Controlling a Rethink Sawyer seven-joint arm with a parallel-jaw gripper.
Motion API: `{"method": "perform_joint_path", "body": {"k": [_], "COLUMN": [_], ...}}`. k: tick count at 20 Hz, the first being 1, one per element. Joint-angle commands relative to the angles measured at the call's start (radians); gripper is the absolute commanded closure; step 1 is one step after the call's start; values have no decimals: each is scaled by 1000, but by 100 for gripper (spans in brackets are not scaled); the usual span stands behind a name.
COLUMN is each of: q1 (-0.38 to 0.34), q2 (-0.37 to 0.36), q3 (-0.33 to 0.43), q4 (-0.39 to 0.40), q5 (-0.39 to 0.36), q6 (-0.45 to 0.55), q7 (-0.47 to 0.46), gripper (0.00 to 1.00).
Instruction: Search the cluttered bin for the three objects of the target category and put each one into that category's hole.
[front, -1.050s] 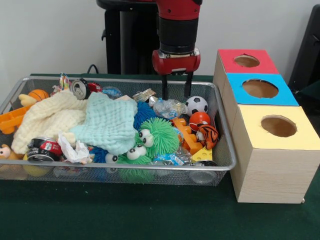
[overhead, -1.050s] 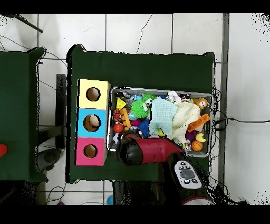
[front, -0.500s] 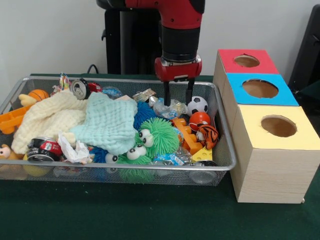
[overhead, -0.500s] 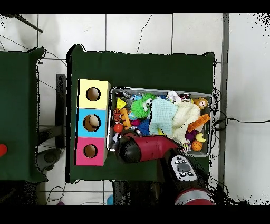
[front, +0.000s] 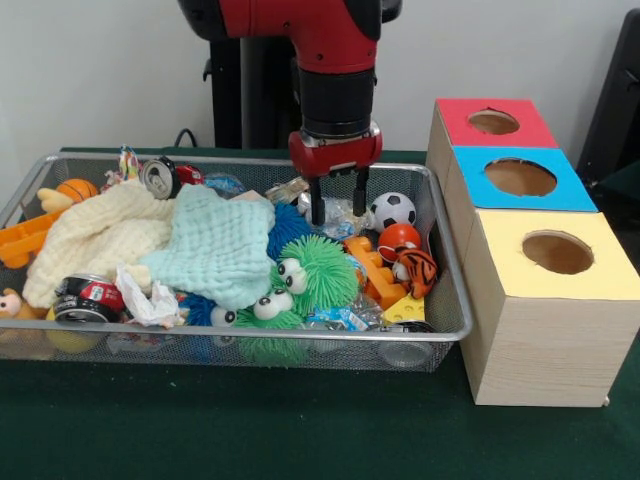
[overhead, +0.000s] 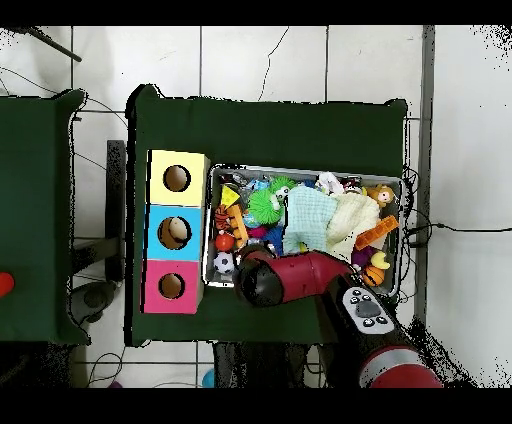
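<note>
Near edge of the green counter (front: 200, 430): the wire bin (front: 440, 325) is still crowded, with green fuzzy toys (front: 315, 270), a pale green cloth (front: 220, 245), a cream cloth (front: 95, 235) and crushed cans (front: 85, 298). Beside it stands the box with 3 holes: yellow hole (front: 557, 252) nearest, blue hole (front: 520, 177) next, red hole (front: 493, 122) farthest. The overhead view shows something pale inside the blue hole, so perhaps 1 object is delivered; the target category cannot be told. Toward the far side lie a red ball (front: 398, 238) and a soccer ball (front: 393, 210). The hand (front: 337, 205), open and empty, points straight down over crinkled wrappers (front: 335, 215), just beside the soccer ball.
</note>
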Motion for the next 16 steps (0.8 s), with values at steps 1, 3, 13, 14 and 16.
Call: {"method": "perform_joint_path", "body": {"k": [1,3,13,14,16], "q1": [-41,-37,11,11,12], "q2": [35,38,61,64,66], "q3": [148,148,117,119,119], "q4": [-110,-119,-126,-125,-129], "q5": [-112,-127,-224,-232,-239], "q6": [105,111,65,62,68], "q7": [-156,-140,-92,-91,-86], "gripper": [0,0,0,0,0]}}
